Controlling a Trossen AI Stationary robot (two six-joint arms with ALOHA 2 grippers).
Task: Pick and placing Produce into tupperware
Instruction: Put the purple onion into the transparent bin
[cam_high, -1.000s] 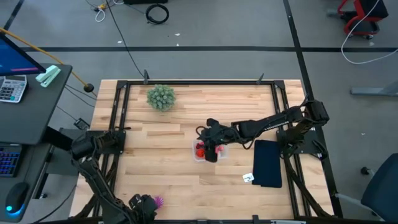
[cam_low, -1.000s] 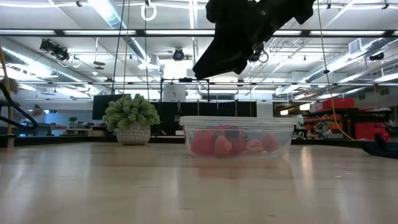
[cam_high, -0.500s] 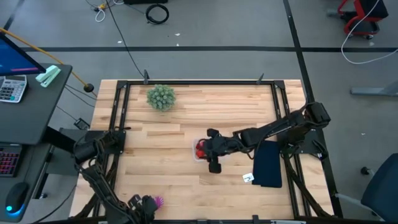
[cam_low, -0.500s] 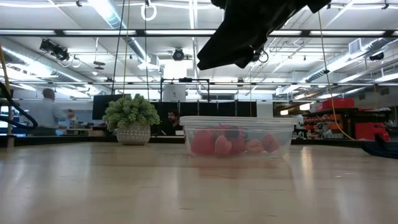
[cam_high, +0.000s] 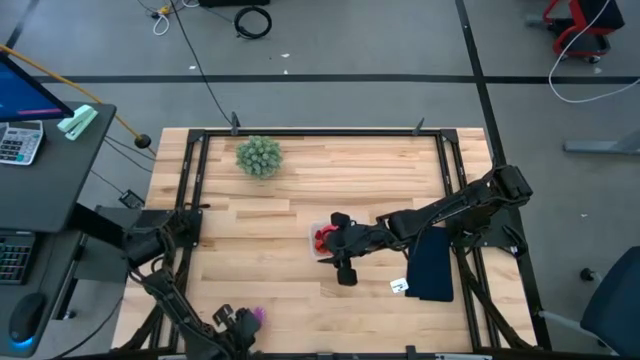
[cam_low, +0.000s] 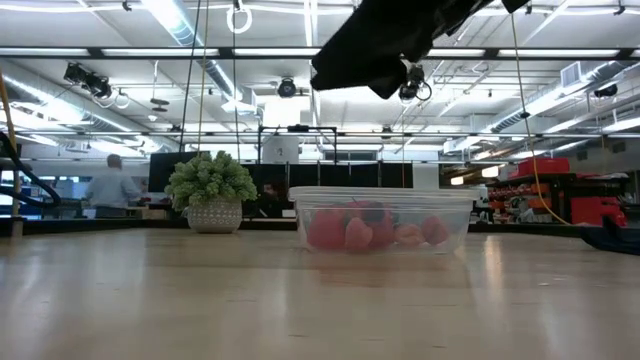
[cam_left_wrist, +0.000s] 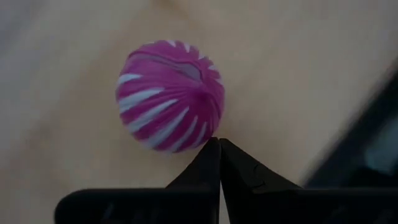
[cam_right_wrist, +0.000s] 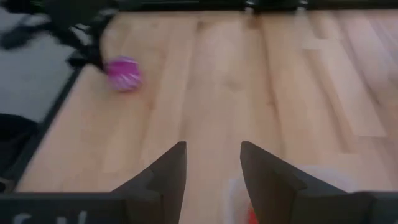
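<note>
At the near edge of the counter (cam_high: 260, 260), by the left corner: the spiky purple-magenta produce (cam_high: 257, 316), still lying out on the wood, well apart from the tupperware (cam_high: 322, 243). Just beside it, the left gripper (cam_high: 238, 321), with the ball right at the tips in the left wrist view (cam_left_wrist: 171, 102). Jaws there pressed together, tip against tip, pinching nothing; ball resting just beyond the closed points, not between them.

Over the middle of the counter: the right gripper (cam_right_wrist: 211, 163), hanging above the near rim of the tupperware, jaws spread and empty. Far ahead of them in the right wrist view, the same magenta ball (cam_right_wrist: 124, 73), out toward the counter's corner. Inside the tub, several red and pink pieces (cam_low: 345, 231) already down, seen through the clear wall at table height.

Relation that matters for the coming move: ball directly in front of the left jaws and touching or nearly touching their tips, while well apart from the right ones. Left arm plainly the nearer. Ball round, so no long axis to line up on. Probably needed first: opening those jaws and easing forward around the ball. Risk of nudging it off the edge if pushed while closed.

Elsewhere on the counter: green plant (cam_high: 259, 156) at the far left, dark pad (cam_high: 432, 262) at the right.
</note>
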